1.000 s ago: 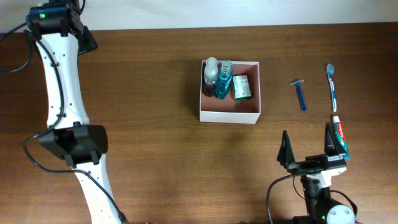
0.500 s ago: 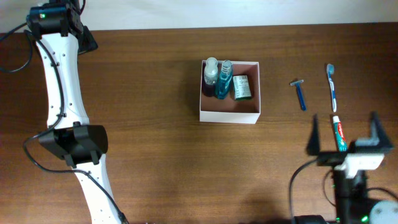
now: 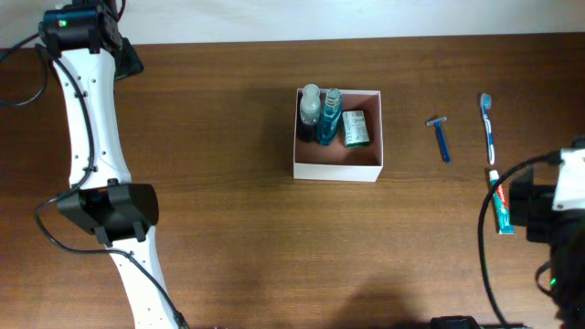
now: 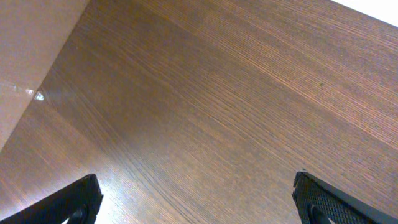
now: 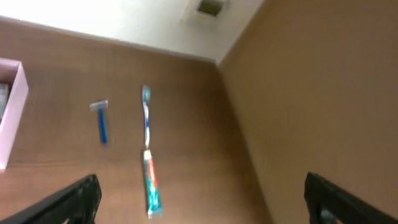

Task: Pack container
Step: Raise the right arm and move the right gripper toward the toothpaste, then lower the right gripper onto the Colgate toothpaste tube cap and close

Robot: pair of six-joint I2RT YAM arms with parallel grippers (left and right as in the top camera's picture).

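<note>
The container (image 3: 336,170), a white box with a reddish-brown inside, stands mid-table and holds two bottles (image 3: 320,111) and a green packet (image 3: 356,129). Its edge shows at the left of the right wrist view (image 5: 9,112). To its right lie a blue razor (image 3: 442,139) (image 5: 102,124), a toothbrush (image 3: 488,126) (image 5: 147,118) and a toothpaste tube (image 3: 499,203) (image 5: 151,186). My right gripper (image 5: 211,202) is open and empty, raised just right of the tube. My left gripper (image 4: 199,199) is open and empty over bare wood at the far left.
The left arm (image 3: 91,119) stretches along the table's left side. The right arm's body (image 3: 567,196) sits at the right edge, next to the toothpaste tube. The table's right edge and a tan wall (image 5: 311,93) are close by.
My right arm has swung from the table's front to the right edge, past the toothpaste tube, gripper still open. The left arm and the objects have not moved.
</note>
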